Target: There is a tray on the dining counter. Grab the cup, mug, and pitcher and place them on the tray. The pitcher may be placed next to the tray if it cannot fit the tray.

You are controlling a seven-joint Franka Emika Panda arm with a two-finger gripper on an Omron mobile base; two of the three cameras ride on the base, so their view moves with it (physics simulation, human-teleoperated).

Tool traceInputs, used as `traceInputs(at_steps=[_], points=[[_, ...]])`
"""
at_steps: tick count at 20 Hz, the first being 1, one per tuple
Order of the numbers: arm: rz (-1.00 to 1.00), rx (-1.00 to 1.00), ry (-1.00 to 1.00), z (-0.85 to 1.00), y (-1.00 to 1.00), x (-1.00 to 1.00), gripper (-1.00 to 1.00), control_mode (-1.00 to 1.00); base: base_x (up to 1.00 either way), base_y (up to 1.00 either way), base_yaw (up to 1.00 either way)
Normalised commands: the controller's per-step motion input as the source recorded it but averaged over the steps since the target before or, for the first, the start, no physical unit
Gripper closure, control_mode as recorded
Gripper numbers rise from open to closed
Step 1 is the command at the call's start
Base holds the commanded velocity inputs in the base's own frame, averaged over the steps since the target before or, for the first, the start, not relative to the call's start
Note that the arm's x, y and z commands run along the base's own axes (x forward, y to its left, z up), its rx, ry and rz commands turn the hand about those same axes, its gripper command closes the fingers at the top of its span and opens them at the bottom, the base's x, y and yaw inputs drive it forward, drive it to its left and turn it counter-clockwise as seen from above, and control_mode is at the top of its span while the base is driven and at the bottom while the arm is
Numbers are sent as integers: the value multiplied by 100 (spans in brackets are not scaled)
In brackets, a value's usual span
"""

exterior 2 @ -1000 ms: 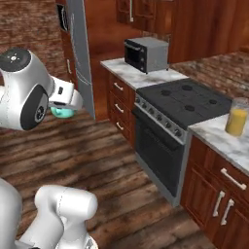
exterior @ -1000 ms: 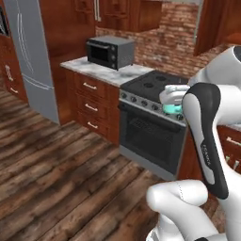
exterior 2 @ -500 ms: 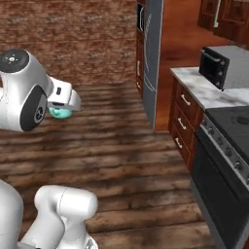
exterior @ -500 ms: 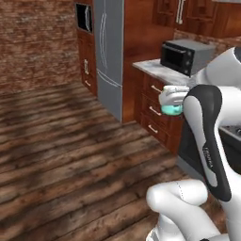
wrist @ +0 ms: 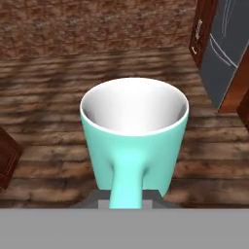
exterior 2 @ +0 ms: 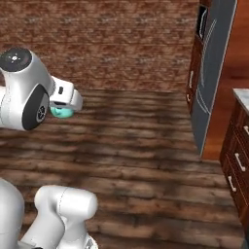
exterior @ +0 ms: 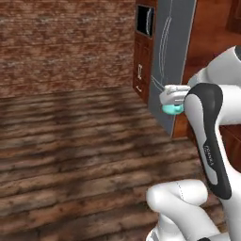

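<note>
From the left base view, the mug [exterior: 172, 108] rides under the gripper [exterior: 173, 100], above the wood floor [exterior: 80, 155], near the fridge [exterior: 172, 66]. The right base view shows it [exterior 2: 62, 112] carried high, likely for transit to the tray. In the hand view the jaws seem clamped on the handle [wrist: 127, 181], rim up.

I am in a kitchen in a home. The floor [exterior: 70, 146] is made of dark wood planks. The wall [exterior 2: 107, 44] in front of me is red-brown brick. A tall grey fridge [exterior: 170, 66] stands on my right, next to reddish wood cabinets [exterior: 142, 61] with a black oven [exterior: 145, 21] set into them. In my right base view I see wood drawers [exterior 2: 236, 163] with silver handles under a marble worktop [exterior 2: 242, 97].
</note>
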Motion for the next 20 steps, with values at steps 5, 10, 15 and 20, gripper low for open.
traceInputs(at_steps=[5, 10, 15, 20], points=[[0, 0, 0, 0, 0, 0, 100, 100, 100, 58, 74], [0, 0, 0, 0, 0, 0, 100, 100, 100, 31, 74], [0, 0, 0, 0, 0, 0, 100, 100, 100, 33, 44], [0, 0, 0, 0, 0, 0, 100, 100, 93, 6, 37]])
